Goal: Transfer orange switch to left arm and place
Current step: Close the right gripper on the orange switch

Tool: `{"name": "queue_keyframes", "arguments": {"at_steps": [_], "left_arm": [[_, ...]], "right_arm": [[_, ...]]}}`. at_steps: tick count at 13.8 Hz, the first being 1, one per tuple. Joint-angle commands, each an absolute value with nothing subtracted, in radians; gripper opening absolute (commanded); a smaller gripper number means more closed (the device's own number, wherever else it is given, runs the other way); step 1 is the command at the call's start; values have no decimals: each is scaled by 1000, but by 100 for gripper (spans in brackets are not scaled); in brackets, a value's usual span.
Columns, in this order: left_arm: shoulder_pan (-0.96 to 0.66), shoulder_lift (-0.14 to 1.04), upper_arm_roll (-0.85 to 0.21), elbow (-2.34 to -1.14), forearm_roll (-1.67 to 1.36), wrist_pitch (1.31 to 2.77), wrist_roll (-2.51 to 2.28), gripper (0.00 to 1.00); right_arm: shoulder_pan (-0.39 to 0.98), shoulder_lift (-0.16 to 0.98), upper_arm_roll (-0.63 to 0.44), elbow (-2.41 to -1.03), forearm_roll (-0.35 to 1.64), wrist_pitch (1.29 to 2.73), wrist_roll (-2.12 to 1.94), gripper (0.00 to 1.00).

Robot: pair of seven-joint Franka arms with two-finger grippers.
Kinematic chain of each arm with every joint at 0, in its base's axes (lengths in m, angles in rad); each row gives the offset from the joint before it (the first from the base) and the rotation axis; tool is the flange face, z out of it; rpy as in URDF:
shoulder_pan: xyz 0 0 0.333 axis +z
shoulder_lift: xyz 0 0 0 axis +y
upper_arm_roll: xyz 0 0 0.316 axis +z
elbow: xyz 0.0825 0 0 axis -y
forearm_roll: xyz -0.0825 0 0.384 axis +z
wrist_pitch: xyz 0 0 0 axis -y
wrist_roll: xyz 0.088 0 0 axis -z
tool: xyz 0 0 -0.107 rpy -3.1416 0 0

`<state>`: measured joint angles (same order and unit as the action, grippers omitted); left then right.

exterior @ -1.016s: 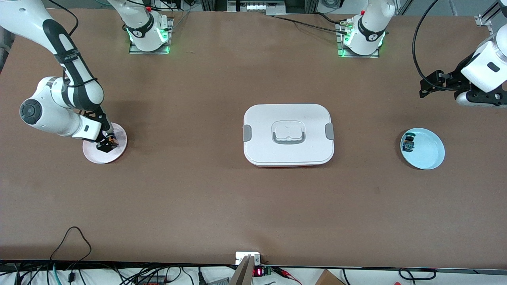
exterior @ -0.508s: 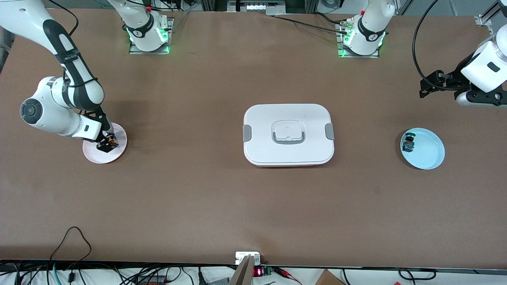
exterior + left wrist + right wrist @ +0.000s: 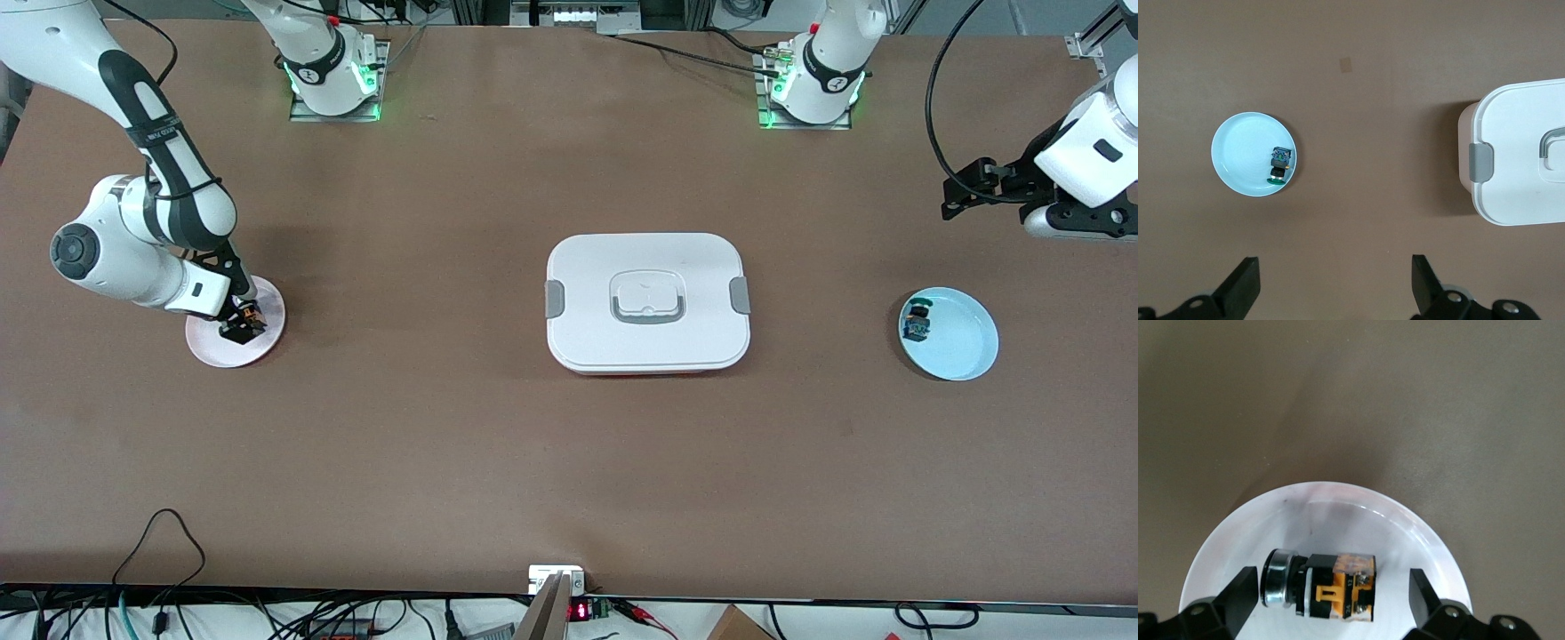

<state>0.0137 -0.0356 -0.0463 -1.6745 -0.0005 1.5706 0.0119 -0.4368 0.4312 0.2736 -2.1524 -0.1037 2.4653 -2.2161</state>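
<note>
The orange switch (image 3: 252, 314) lies on its side on a pale pink plate (image 3: 222, 351) at the right arm's end of the table. In the right wrist view the switch (image 3: 1321, 587) rests on the plate (image 3: 1338, 513) with its metallic end toward one finger. My right gripper (image 3: 242, 324) is down at the plate, open, with its fingers (image 3: 1241, 590) on either side of the switch and a gap at each. My left gripper (image 3: 965, 188) is open and empty, up in the air at the left arm's end, where that arm waits. The white box (image 3: 647, 302) stands mid-table.
A light blue plate (image 3: 960, 347) near the left arm's end holds a small black switch with teal parts (image 3: 917, 323). The left wrist view shows this plate (image 3: 1241, 153), that switch (image 3: 1279, 163) and the box's clipped end (image 3: 1521, 153).
The right arm's elbow and wrist have shifted slightly; its gripper stays at the switch on the pink plate. The left arm has not moved.
</note>
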Motion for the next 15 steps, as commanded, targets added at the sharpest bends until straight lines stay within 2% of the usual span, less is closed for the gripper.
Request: {"name": "queue_keyframes", "arguments": {"at_steps": [1, 6, 8, 9, 11, 12, 15], "left_arm": [[11, -28, -48, -1649, 20, 1551, 9, 100], [11, -28, -48, -1649, 21, 1551, 9, 100], [11, -28, -48, -1649, 21, 1551, 9, 100], [11, -28, -48, -1649, 21, 1551, 9, 100], [11, -28, -48, -1649, 21, 1551, 9, 100], [11, -28, -48, -1649, 20, 1551, 9, 100], [11, -28, -48, -1649, 21, 1551, 9, 100]], "right_arm": [[-468, 440, 285, -2168, -117, 2510, -2263, 100], [-468, 445, 285, -2168, -115, 2510, -2264, 99], [-469, 446, 285, -2168, -115, 2511, -2270, 91], [-471, 449, 285, -2168, -115, 2511, -2275, 84], [-479, 454, 285, -2169, -114, 2519, -2276, 62], [-489, 459, 287, -2172, -110, 2523, -2275, 40], [-497, 459, 288, -2169, -103, 2522, -2264, 13]]}}
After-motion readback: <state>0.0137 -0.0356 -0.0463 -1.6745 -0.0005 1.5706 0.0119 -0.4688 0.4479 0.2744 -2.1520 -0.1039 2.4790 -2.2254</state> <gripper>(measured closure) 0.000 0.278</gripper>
